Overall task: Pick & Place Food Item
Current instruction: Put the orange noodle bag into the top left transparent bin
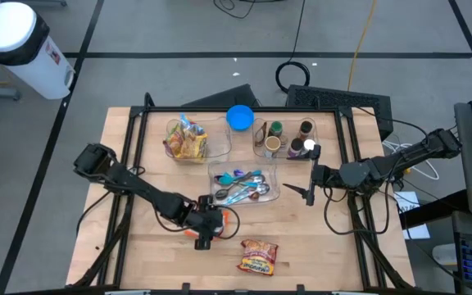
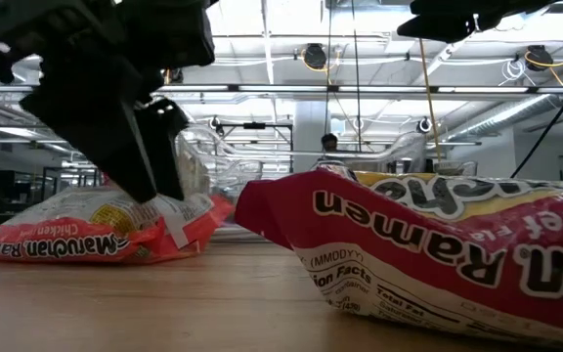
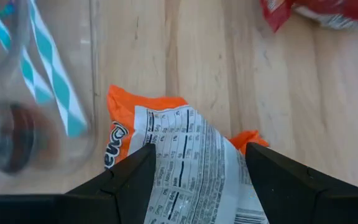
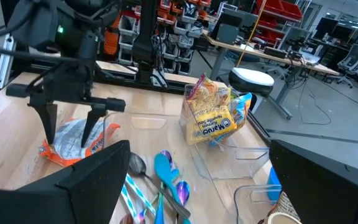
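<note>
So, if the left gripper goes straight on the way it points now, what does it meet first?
Most likely the orange ramen packet: the left gripper points down at it with open fingers on either side, the wooden table just beneath.

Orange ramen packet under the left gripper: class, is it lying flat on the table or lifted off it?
Lying on the table. The orange ramen packet rests on the wood, with the left gripper open, its fingers straddling it.

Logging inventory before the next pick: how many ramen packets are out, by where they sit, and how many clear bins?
Ramen packets loose on the table: 2, the orange packet between the left gripper's fingers and the red packet.
Ramen packets in the noodle bin: at least 1; more cannot be told.
Clear bins: 3.
Total: 6.
</note>
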You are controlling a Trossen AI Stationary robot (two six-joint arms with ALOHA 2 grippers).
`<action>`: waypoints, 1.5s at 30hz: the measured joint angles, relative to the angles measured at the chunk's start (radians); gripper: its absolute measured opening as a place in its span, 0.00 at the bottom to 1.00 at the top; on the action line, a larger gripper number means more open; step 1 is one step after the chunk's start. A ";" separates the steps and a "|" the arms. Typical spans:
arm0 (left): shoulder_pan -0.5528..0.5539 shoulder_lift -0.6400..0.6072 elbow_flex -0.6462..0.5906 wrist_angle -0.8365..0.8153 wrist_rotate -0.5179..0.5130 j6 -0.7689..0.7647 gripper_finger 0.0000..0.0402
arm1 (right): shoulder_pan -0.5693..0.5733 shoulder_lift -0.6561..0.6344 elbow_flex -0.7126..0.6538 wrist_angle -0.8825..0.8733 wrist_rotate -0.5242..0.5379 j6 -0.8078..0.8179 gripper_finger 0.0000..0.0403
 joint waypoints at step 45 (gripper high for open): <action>0.247 -0.586 0.006 0.211 -0.669 0.397 0.01 | 0.000 0.000 0.000 0.003 0.000 0.000 0.94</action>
